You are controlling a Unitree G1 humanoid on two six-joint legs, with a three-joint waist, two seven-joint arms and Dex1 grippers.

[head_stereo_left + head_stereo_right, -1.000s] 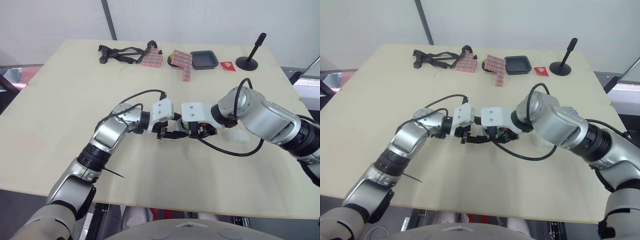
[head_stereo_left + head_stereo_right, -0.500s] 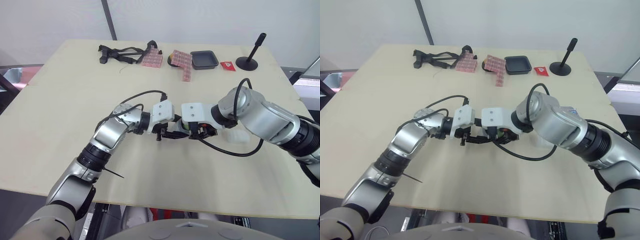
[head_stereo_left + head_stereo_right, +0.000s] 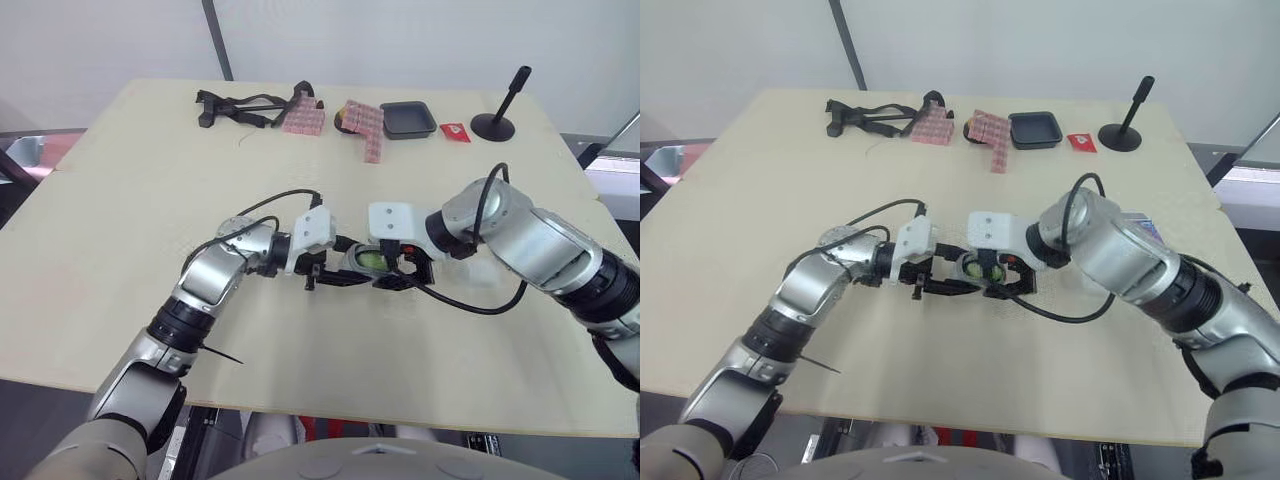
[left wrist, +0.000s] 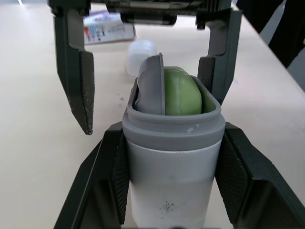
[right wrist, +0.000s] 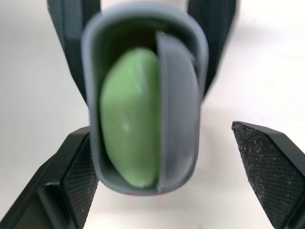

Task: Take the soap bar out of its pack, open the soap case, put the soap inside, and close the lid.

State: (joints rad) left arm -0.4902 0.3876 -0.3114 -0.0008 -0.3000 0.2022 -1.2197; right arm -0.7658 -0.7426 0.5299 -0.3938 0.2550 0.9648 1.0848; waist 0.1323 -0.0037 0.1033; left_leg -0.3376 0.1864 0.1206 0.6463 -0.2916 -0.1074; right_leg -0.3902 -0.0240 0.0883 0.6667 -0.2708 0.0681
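Left hand [image 4: 171, 143] is clamped on the soap case [image 4: 172, 157], with a black finger pressed flat to each flank. The case is held roughly upright. Its long axis runs roughly up and down, and its open mouth faces up. All this is around the middle of the desk, a little nearer the near edge than the far one.

Inside the mouth sits the green soap [image 5: 127, 125], lengthwise with the case, one rounded end showing. A grey flap [image 5: 177, 109] stands beside it within the rim. The right hand is spread wide and holds nothing, one finger either side of the mouth, just beside the rim. I can't tell whether they touch it.

The desk is plain pale wood. Along the far edge lie a black strap [image 3: 240, 105], pink patterned packs [image 3: 303, 118], a black tray [image 3: 408, 118] and a red packet [image 3: 455, 131], with a black stand [image 3: 497, 120] toward the far right corner. Nearer the right edge, a pale rounded cap [image 4: 140, 52] and a printed box [image 4: 107, 28] rest on the wood. Behind is a pale wall and a dark pole [image 3: 215, 40].

The case's closed end is cut off low in the left wrist view, and the soap's inner end is hidden. The case is held clear of the desk.
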